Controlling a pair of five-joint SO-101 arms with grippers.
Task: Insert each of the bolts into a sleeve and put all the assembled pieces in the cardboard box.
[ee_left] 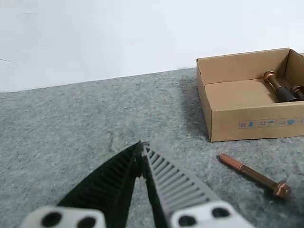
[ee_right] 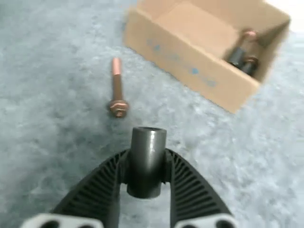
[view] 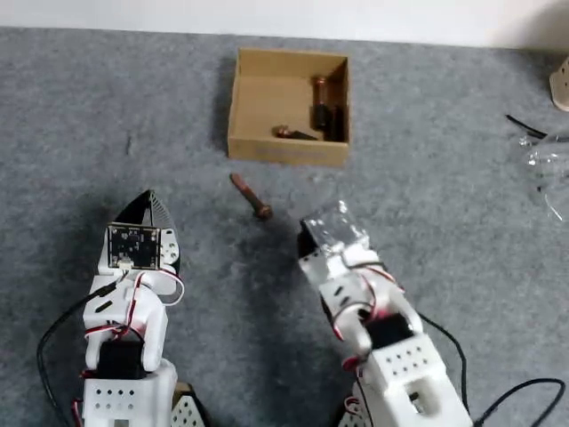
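Note:
A copper bolt [view: 251,196] lies loose on the grey carpet just in front of the cardboard box [view: 286,149]; it also appears as the bolt [ee_left: 254,175] and the bolt [ee_right: 116,87]. Inside the box [ee_left: 251,124] lie assembled bolt-and-sleeve pieces [view: 320,105]. My right gripper [ee_right: 145,164] is shut on a black sleeve [ee_right: 147,159], held upright a short way from the loose bolt's head. My left gripper [ee_left: 142,151] rests shut and holds nothing, to the left of the bolt, raised over the carpet.
Loose black wires and clear plastic [view: 542,151] lie at the right edge of the carpet. A white wall runs behind the box. Bare carpet lies between the two arms and to the left of the box.

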